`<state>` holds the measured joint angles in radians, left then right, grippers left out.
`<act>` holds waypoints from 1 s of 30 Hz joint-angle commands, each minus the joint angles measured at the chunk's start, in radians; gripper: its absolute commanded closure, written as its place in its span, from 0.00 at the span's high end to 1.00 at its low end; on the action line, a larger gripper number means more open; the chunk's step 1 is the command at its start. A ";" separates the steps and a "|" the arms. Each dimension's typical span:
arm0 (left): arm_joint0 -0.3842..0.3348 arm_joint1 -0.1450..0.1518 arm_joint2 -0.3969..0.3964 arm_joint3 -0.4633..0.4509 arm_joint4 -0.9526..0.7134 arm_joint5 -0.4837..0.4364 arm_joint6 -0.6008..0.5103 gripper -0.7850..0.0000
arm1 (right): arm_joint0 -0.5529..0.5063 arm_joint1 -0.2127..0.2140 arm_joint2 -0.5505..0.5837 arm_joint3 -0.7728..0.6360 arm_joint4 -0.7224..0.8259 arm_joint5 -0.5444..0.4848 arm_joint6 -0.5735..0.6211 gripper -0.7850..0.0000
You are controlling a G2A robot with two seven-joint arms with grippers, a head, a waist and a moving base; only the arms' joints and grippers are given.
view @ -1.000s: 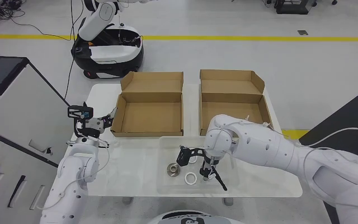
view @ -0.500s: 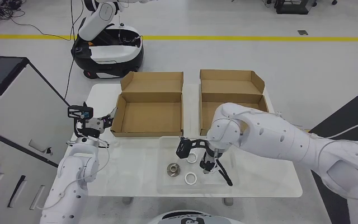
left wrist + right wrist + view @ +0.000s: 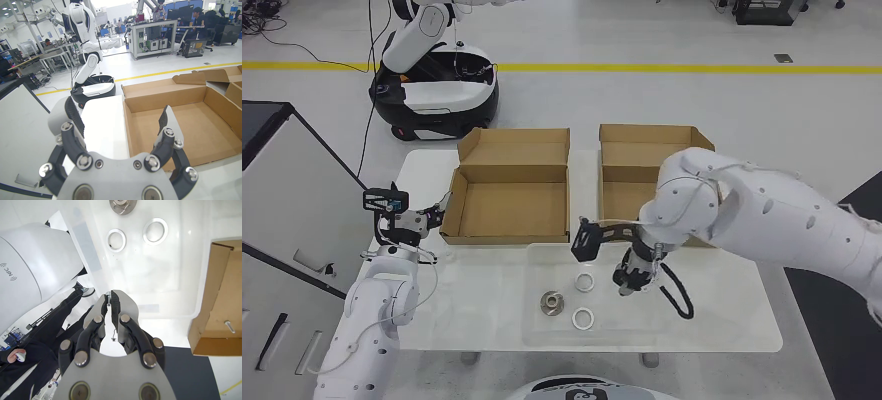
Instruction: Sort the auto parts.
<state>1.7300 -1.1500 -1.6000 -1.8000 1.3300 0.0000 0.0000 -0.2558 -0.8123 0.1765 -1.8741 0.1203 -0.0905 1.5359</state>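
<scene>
Right jaws pinch a small threaded bolt at the very tips of their black ribbed pads, with the bolt's silver shaft showing in the narrow slit between them. They hang above the right part of a shallow clear tray that sits on the white desk, in front of two open cardboard boxes. In the tray's left part lie a flanged metal hub and two metal rings, the rings flat and apart from each other, one nearer the boxes and the other nearer the desk's front edge, with the hub just beside them. The right box stands just behind the tray, near the right jaws, and the right wrist view shows a second bolt lying on its floor close to a corner. The left box stands beside it, lid flap open. Left jaws are spread wide, holding nothing, at the desk's left edge just beside the left box's near corner and well apart from the tray.
</scene>
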 commanded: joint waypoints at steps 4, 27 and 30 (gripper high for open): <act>0.000 0.000 0.000 0.000 0.000 0.000 0.000 1.00 | 0.007 0.063 0.040 0.015 0.061 -0.024 0.000 0.00; 0.000 0.000 0.000 0.000 0.000 0.000 0.000 1.00 | -0.225 0.228 0.309 0.039 0.426 -0.432 -0.238 0.00; 0.000 0.000 0.000 0.000 0.000 0.000 0.000 1.00 | -0.228 0.223 0.320 0.040 0.460 -0.467 -0.274 0.00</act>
<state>1.7300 -1.1500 -1.6000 -1.8000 1.3300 0.0000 0.0000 -0.4834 -0.5879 0.4938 -1.8357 0.5700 -0.5474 1.2727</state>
